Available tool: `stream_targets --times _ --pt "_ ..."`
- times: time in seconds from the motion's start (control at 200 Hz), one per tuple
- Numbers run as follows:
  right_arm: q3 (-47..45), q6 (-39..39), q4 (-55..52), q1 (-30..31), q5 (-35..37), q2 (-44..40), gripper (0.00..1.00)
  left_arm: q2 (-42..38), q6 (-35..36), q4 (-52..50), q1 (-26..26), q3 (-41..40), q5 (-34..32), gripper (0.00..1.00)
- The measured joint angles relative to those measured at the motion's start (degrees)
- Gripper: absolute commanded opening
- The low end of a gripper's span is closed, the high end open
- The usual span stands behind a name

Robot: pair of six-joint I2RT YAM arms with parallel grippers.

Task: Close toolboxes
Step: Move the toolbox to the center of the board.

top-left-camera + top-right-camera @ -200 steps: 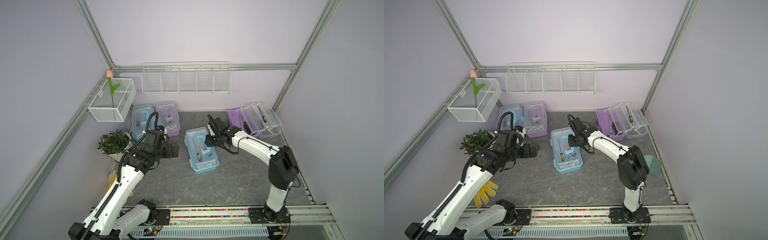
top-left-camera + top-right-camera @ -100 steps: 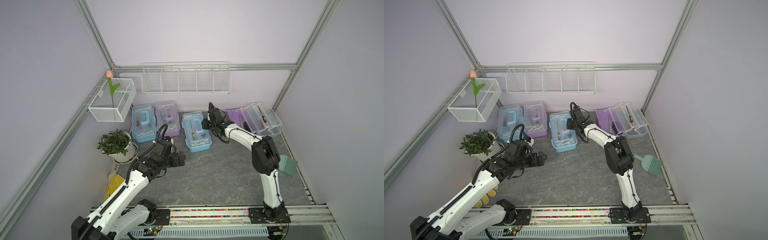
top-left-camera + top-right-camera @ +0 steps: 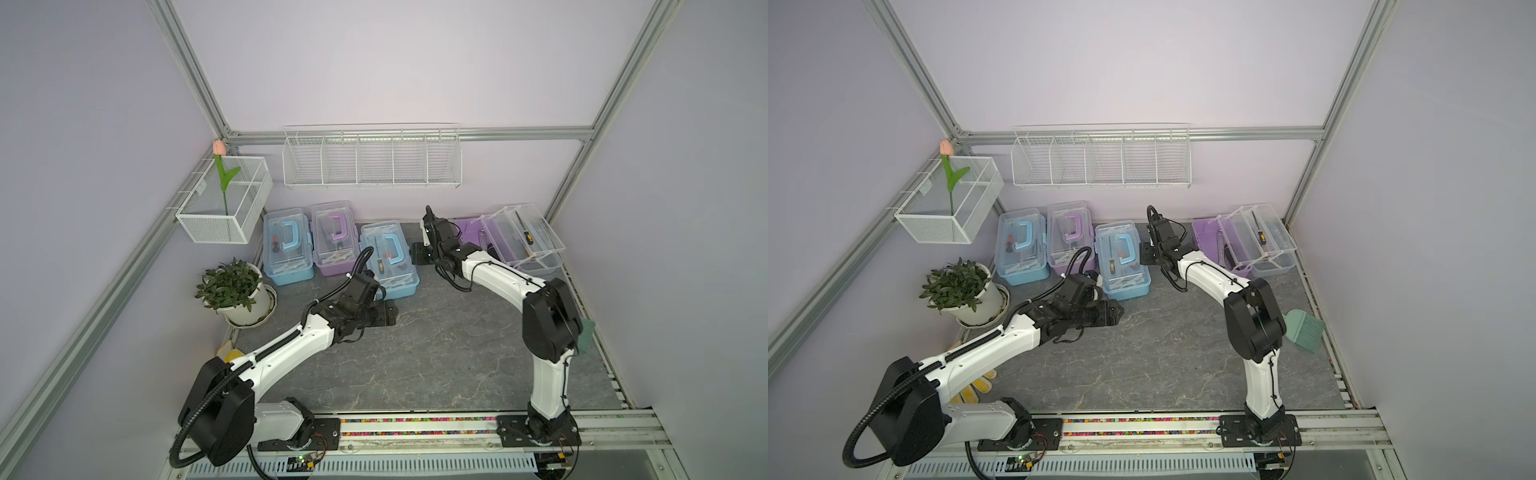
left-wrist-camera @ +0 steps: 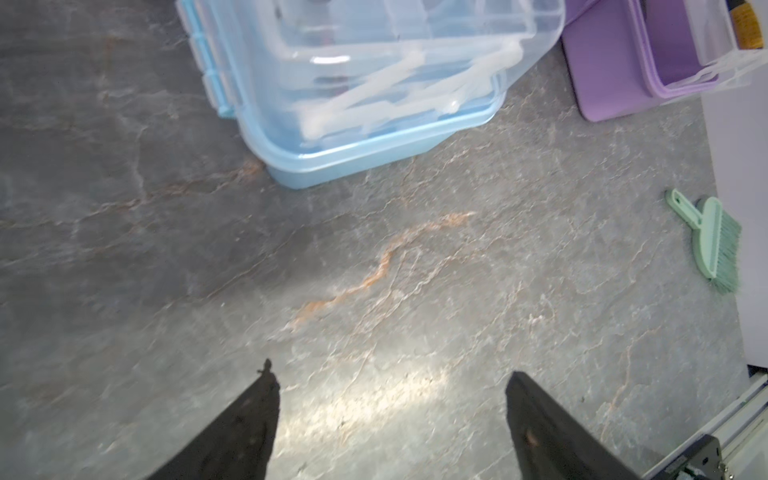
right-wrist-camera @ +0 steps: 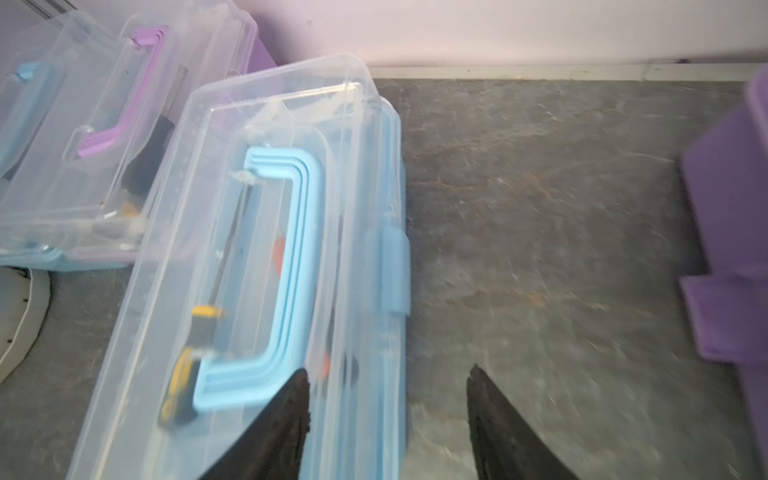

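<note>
Three toolboxes stand shut in a row along the back wall: a light-blue one (image 3: pixel 288 249), a purple one (image 3: pixel 336 239) and a second light-blue one (image 3: pixel 389 259). At the back right a purple toolbox (image 3: pixel 511 241) stands open, its clear trays spread out. My right gripper (image 5: pixel 388 378) is open at the latch side of the second light-blue toolbox (image 5: pixel 257 249); one finger is over its lid, the other over the floor. My left gripper (image 4: pixel 390 382) is open above bare floor, in front of that box (image 4: pixel 374 104).
A potted plant (image 3: pixel 232 291) stands at the left. A white wire basket with a tulip (image 3: pixel 224 208) hangs above it, and a long wire basket (image 3: pixel 372 160) on the back wall. A green brush (image 3: pixel 1304 332) lies by the right wall, yellow gloves (image 3: pixel 976 386) under my left arm.
The second light-blue toolbox went from mid-floor to the back row beside the purple one. My right gripper has opened beside it. My left arm swung to the right and came lower.
</note>
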Motion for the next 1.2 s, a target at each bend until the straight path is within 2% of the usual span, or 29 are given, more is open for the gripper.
stream_targets --times 0.115,0.18,0.295,0.58,0.87,1.2 --pt "-7.0 -2.5 -3.9 -1.7 1.2 -9.8 0.63 4.4 0.2 2.8 -0.1 2.3 -0.1 0.81" --pt "-9.9 -3.4 -6.1 -4.0 1.3 -13.8 0.63 7.8 0.2 3.8 -0.1 4.7 0.0 0.71" --pt "-12.8 -4.7 -10.0 -8.9 1.2 -17.2 0.62 14.1 1.2 5.2 -0.3 10.1 0.5 0.60" --pt "-16.2 -6.2 -14.8 -15.8 -2.1 -17.9 0.60 25.0 3.2 4.7 -1.6 20.2 -0.7 0.54" --pt "-19.8 -6.1 -15.8 -16.4 -5.5 -22.7 0.60 32.6 6.8 -1.0 -0.5 30.1 -4.1 0.54" --pt "-20.0 -6.1 -15.8 -17.0 -5.9 -22.9 0.60 39.1 15.6 -8.0 4.3 36.1 -1.9 0.54"
